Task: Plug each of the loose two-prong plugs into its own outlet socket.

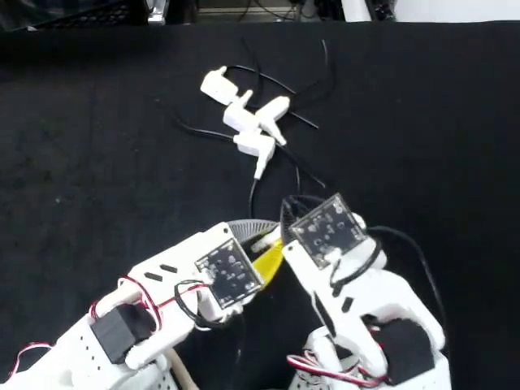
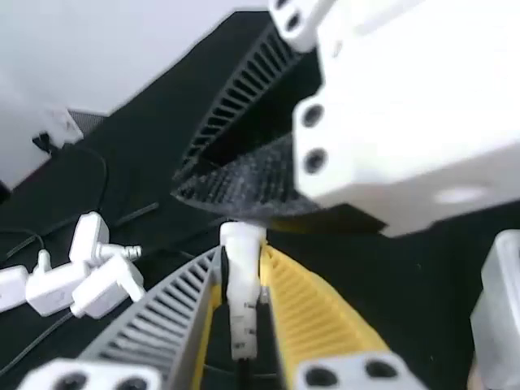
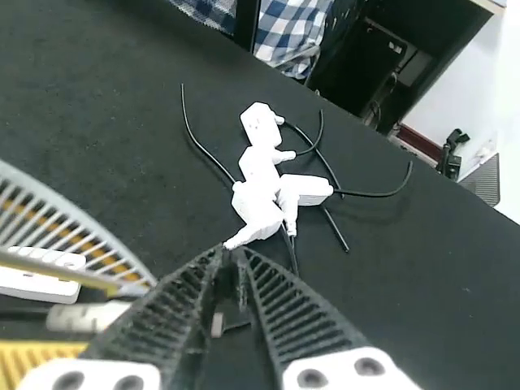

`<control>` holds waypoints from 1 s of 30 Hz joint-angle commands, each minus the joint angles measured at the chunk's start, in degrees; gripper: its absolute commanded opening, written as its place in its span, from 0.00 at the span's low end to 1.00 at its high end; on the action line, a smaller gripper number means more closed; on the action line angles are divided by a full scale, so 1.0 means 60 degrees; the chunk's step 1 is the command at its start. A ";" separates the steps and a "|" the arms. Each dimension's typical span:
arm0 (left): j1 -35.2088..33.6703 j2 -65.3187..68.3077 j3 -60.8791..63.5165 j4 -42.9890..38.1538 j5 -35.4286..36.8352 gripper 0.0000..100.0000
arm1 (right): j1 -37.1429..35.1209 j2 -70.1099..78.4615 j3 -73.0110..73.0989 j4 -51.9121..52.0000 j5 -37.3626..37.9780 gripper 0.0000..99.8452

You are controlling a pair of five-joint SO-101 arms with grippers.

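Left tool (image 2: pixel 241 264) is clamped on 1 white plug (image 2: pixel 241 313). The right tool (image 3: pixel 231 253), closed, perhaps on a cord, crowds it. Colliding tips could twist the plug loose. Tangled plugs (image 1: pixel 248 122) lie farther off on the surface (image 1: pixel 97 122).

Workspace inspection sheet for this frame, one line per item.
Surface: black table cover, flat, no damage seen.
Job's things: cluster of white plugs lying loose mid-table; one white plug is held off the cluster.
Clutter: nothing seen.
Grippers: left gripper is shut on the white plug. The right gripper is right beside it with its tips together; I cannot tell whether it holds anything.
Cables: thin black cables fan out from the cluster, crossing one another.
Surroundings: checked cloth and dark furniture beyond the far table edge.
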 commanded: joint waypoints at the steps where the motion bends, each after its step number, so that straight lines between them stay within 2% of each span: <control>1: 0.0095 -0.0176 -0.1136 0.0278 -0.0088 0.03 | -0.0147 0.0110 0.0476 -0.0234 0.0059 0.01; 6: -0.0330 -0.0190 -0.1443 0.0396 -0.0073 0.03 | -0.0147 0.0110 0.0886 -0.0308 0.0059 0.01; 15: -0.0388 -0.0190 -0.1780 0.0396 0.0234 0.03 | 0.0410 0.0081 0.1487 -0.0513 0.0059 0.01; 25: -0.0784 -0.0190 -0.2073 0.0410 0.0249 0.03 | 0.0425 0.0081 0.2000 -0.0952 0.0059 0.01; 30: -0.0784 -0.0132 -0.2396 0.0850 0.0249 0.03 | 0.0425 0.0037 0.1985 -0.0982 0.0044 0.01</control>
